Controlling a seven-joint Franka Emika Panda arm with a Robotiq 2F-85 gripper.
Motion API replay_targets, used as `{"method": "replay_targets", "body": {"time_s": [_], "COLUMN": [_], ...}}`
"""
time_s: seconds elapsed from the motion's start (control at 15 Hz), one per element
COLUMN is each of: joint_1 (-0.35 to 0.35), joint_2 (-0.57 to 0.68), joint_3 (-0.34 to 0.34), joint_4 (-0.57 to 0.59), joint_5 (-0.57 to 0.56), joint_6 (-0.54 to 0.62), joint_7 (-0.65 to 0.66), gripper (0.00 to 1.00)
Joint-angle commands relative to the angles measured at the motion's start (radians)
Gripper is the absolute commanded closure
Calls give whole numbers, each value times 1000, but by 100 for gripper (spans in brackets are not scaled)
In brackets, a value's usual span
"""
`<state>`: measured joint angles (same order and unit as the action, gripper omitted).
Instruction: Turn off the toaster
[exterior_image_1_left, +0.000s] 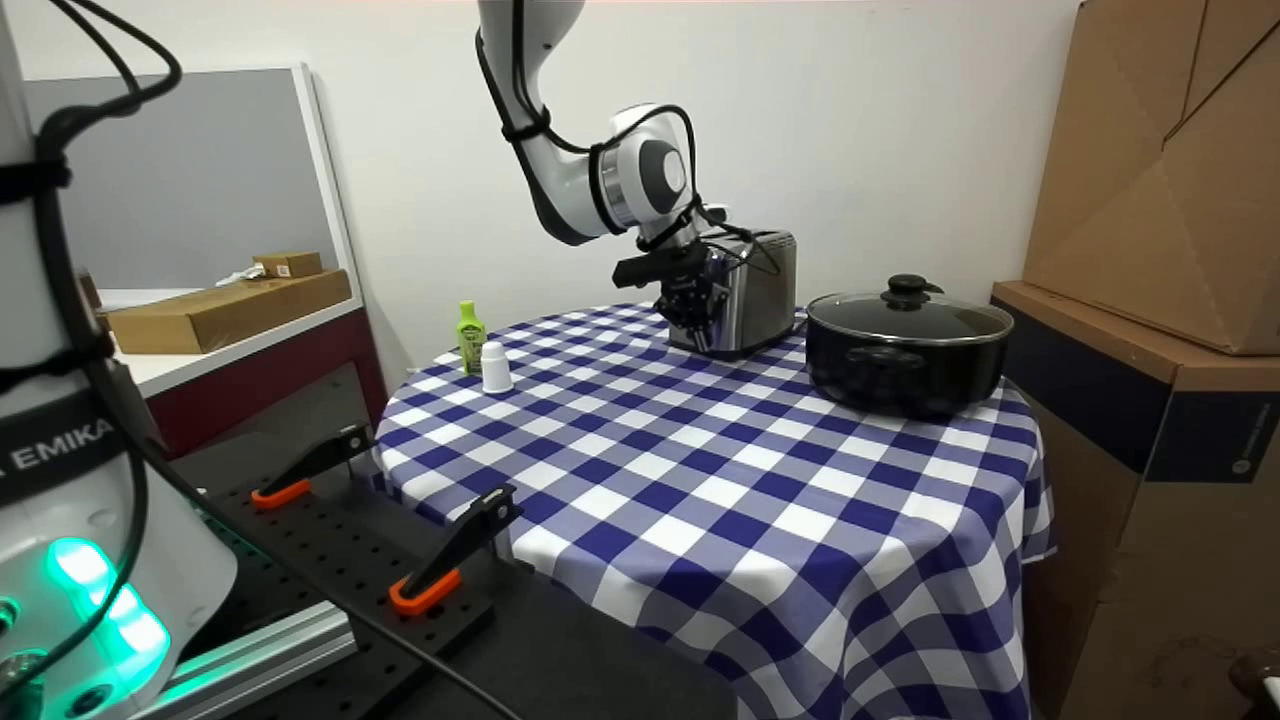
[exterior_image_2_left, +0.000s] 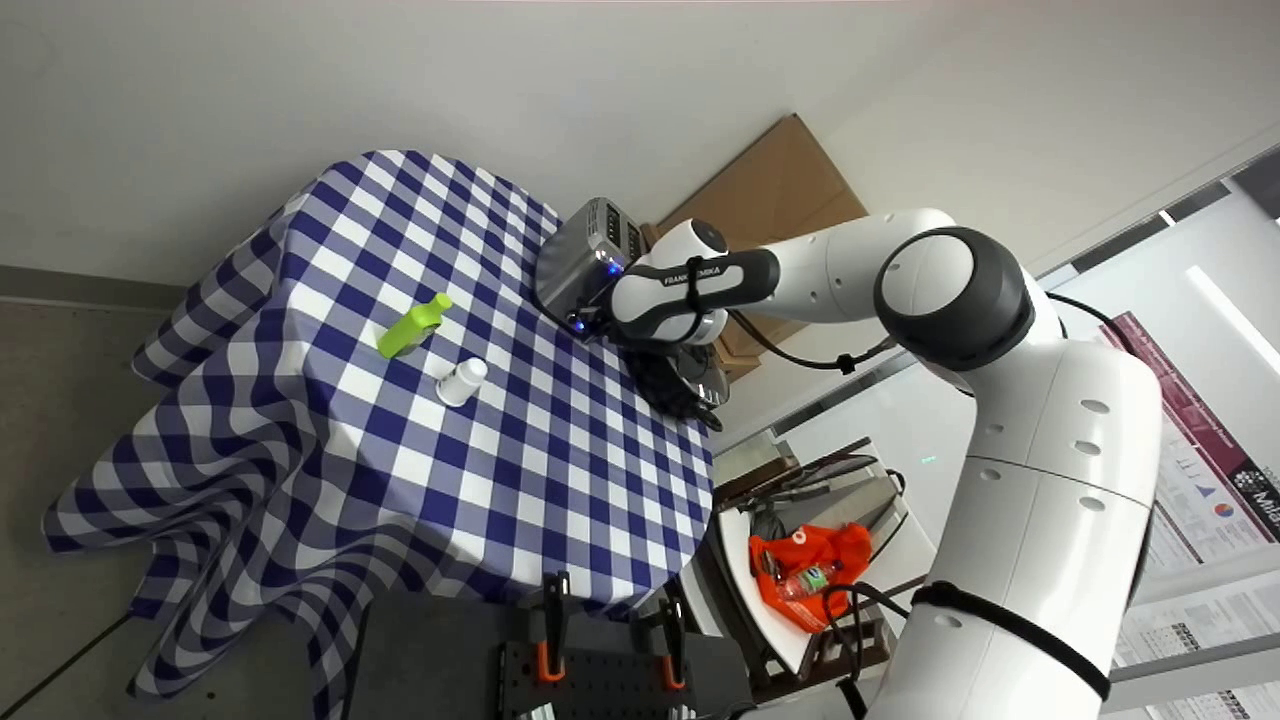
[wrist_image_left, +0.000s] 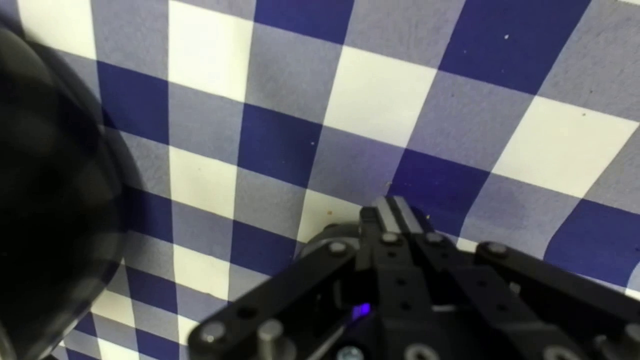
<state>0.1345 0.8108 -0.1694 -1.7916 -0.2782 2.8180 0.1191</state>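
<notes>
The silver-grey toaster stands at the back of the checked table, left of the black pot. It also shows in an exterior view, with its slots on top. My gripper points down close in front of the toaster's end face, with its tips near the lower part. I cannot tell whether they touch. In the wrist view the fingers are together with nothing between them. A small grey rounded part beside the fingers, mostly hidden by the gripper, seems to be the toaster. The toaster's controls are hidden behind the gripper.
A wide black lidded pot stands beside the toaster and fills the left of the wrist view. A green bottle and a white cup stand across the table. Cardboard boxes rise beyond the pot.
</notes>
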Motion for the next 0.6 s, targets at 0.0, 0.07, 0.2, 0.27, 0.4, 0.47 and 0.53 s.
{"method": "replay_targets", "body": {"time_s": [0.0, 0.07, 0.2, 0.27, 0.4, 0.47, 0.53], "joint_1": [12, 10, 7, 7, 7, 5, 6], "joint_2": [1, 2, 5, 5, 8, 9, 10], "joint_3": [-7, -4, 3, 5, 9, 14, 14], "joint_4": [-8, -7, -4, -3, -1, 0, 1], "joint_5": [20, 21, 23, 23, 23, 25, 24], "joint_6": [18, 18, 21, 23, 29, 32, 37], "joint_7": [5, 3, -3, -4, -4, -7, -7], "gripper": [100, 100, 100, 100, 100, 100, 100]}}
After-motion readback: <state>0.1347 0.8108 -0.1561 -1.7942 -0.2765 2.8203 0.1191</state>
